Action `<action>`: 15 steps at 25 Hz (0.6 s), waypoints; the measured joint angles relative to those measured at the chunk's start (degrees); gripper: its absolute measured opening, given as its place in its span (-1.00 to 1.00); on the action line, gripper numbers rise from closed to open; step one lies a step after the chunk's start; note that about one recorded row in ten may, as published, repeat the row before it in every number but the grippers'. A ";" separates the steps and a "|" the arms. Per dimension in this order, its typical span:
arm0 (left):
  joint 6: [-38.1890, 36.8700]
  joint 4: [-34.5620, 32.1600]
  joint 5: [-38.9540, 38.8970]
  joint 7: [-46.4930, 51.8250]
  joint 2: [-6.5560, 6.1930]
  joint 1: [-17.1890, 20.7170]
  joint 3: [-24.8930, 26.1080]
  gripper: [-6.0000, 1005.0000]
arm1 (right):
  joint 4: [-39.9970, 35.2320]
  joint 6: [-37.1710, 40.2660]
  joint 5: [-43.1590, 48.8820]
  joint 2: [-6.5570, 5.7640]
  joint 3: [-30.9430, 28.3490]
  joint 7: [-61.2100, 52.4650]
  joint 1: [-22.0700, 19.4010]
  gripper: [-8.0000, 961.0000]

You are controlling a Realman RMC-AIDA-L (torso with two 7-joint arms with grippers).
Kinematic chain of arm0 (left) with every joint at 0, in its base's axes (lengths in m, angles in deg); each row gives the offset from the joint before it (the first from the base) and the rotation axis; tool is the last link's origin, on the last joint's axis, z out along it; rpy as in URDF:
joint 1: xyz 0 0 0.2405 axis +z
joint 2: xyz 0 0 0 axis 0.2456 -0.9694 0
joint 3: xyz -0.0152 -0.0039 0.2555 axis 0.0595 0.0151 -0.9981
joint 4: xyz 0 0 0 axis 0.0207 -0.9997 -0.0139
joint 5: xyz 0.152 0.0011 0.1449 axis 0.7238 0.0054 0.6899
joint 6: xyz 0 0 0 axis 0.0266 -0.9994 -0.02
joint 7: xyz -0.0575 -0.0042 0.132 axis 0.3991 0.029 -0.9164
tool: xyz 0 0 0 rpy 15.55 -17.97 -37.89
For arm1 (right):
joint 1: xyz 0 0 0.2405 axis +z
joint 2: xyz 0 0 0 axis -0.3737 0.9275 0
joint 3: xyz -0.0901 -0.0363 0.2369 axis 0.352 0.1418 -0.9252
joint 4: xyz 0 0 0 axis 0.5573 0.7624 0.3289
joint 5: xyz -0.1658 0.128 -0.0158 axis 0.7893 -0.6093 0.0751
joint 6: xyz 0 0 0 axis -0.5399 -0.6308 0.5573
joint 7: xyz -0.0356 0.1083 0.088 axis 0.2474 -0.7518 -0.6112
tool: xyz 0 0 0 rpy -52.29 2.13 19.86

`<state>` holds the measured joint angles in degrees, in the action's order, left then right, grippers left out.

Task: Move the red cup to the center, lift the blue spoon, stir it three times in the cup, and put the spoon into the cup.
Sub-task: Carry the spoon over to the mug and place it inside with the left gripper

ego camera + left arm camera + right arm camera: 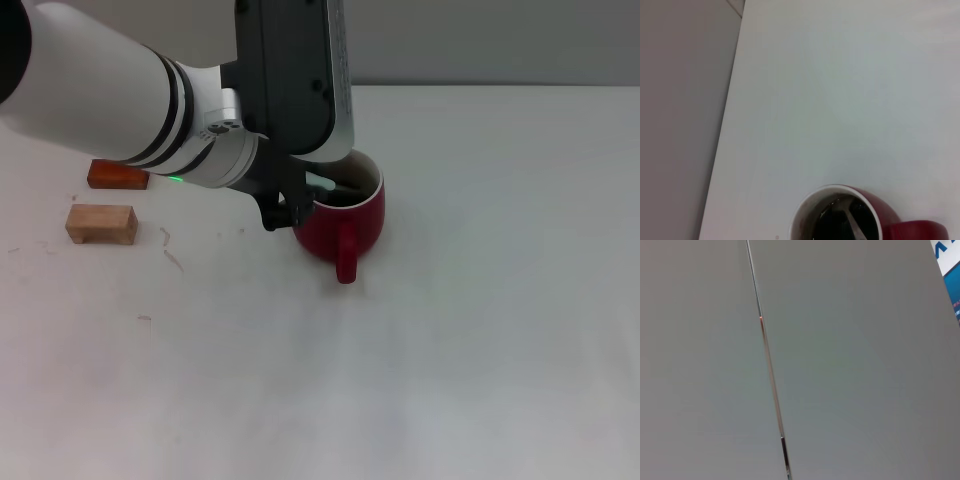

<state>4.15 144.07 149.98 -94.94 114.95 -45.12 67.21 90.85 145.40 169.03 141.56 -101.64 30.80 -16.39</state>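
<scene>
Two wooden blocks (pixel 100 223) lie well off the left gripper's (pixel 290 205) outer side, irrelevant. Left gripper sits over the red cup's (pixel 345 225) near-left rim; can't tell if fingers are clamped or apart. Blue spoon (pixel 322 184) is at that same spot, bowl down in the cup. Spoon looks light, stiff, slick: pinch mid-handle. Cup is ceramic, heavy-ish, chips. Right gripper isn't visible.

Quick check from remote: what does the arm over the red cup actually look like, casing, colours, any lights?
The left arm has a glossy white rounded casing with black ring bands at the joint and a small green light beneath. Its wrist is a dark grey block with a silver edge. The left claw is black. The right arm is out of view.
</scene>
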 joint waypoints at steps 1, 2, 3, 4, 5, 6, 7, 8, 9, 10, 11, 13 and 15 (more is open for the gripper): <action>0.18 0.09 0.00 0.00 -0.03 0.27 -0.10 -0.54 | -0.03 0.03 -0.01 0.00 0.00 0.00 -0.01 0.76; 0.35 0.19 0.06 0.01 -0.07 0.54 -0.10 -0.53 | -0.03 0.04 -0.03 0.00 0.00 0.00 -0.01 0.76; 0.53 0.27 0.15 0.01 -0.11 0.83 -0.07 -0.53 | -0.03 0.05 -0.04 0.00 0.00 0.00 -0.02 0.76; 0.75 0.30 0.31 0.02 -0.16 1.10 0.02 -0.53 | -0.03 0.06 -0.04 0.00 0.00 0.00 -0.01 0.76; 0.98 0.32 0.42 0.03 -0.21 1.34 0.21 -0.53 | -0.03 0.06 -0.04 0.00 0.00 0.00 0.02 0.76; 1.13 0.32 0.53 0.03 -0.27 1.53 0.41 -0.52 | -0.03 0.05 -0.04 0.00 0.00 0.00 0.06 0.76; 1.25 0.32 0.77 -0.01 -0.32 1.72 0.67 -0.52 | -0.02 -0.02 -0.04 0.00 0.00 0.00 0.11 0.76; 1.34 0.32 1.10 -0.11 -0.35 1.92 1.03 -0.52 | -0.02 -0.02 -0.04 0.00 0.00 0.00 0.11 0.76; 1.35 0.27 1.40 -0.20 -0.38 2.06 1.34 -0.52 | 0.00 -0.06 -0.02 0.00 -0.01 0.00 0.13 0.76; 1.37 0.13 1.78 -0.32 -0.39 2.11 1.83 -0.51 | 0.03 -0.06 0.01 0.00 0.00 0.00 0.14 0.76; 1.37 -0.01 1.97 -0.39 -0.38 2.11 2.21 -0.51 | 0.05 -0.06 0.06 0.00 0.00 0.00 0.14 0.76; 1.27 -0.38 2.09 -0.42 -0.34 1.88 2.82 -0.51 | 0.07 -0.02 0.08 0.00 0.00 0.00 0.15 0.76; 0.70 -0.68 2.10 -0.44 -0.29 1.68 2.94 -0.50 | 0.12 0.08 0.08 0.01 0.00 0.00 0.10 0.76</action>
<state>4.85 143.39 152.07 -95.38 114.66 -43.44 70.15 90.96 145.48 169.11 141.57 -101.64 30.80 -16.29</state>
